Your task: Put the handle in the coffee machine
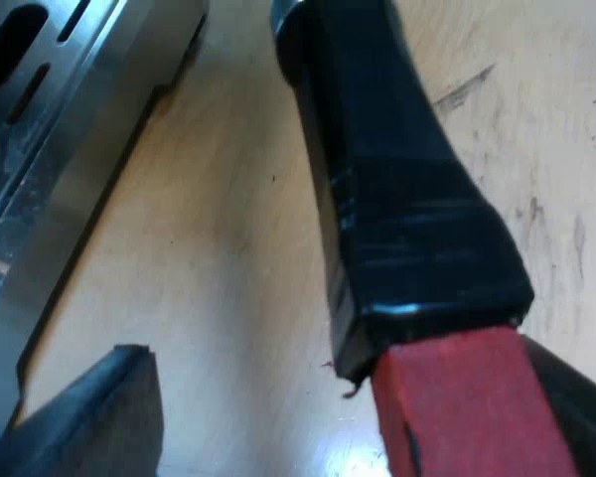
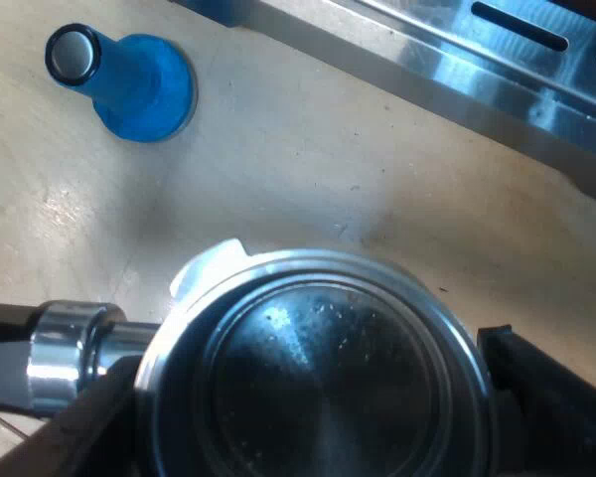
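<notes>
My left gripper [image 1: 353,397] stands spread, the handle [image 1: 397,199] running between its fingers [image 1: 89,417] with the red end [image 1: 467,407] close against one and clear of the other, so nothing there would stop a swing; my right gripper [image 2: 303,373] pinches the round metal basket [image 2: 318,328] by its rim, a hold I judge liable to twist or slip. The steel base of the espresso machine [image 2: 477,60] lies near; the blue tamper [image 2: 129,84] stands apart.

We see the holder's dark handle [image 1: 397,199] close before us, its red end [image 1: 467,407] lying against one finger [image 1: 576,397] of our left claw [image 1: 338,417]; the other finger [image 1: 89,417] stands apart from it, the jaws wide; beneath lies the pale worktop [image 1: 228,248]; the espresso machine's slotted metal edge [image 1: 70,149] stands near.
</notes>
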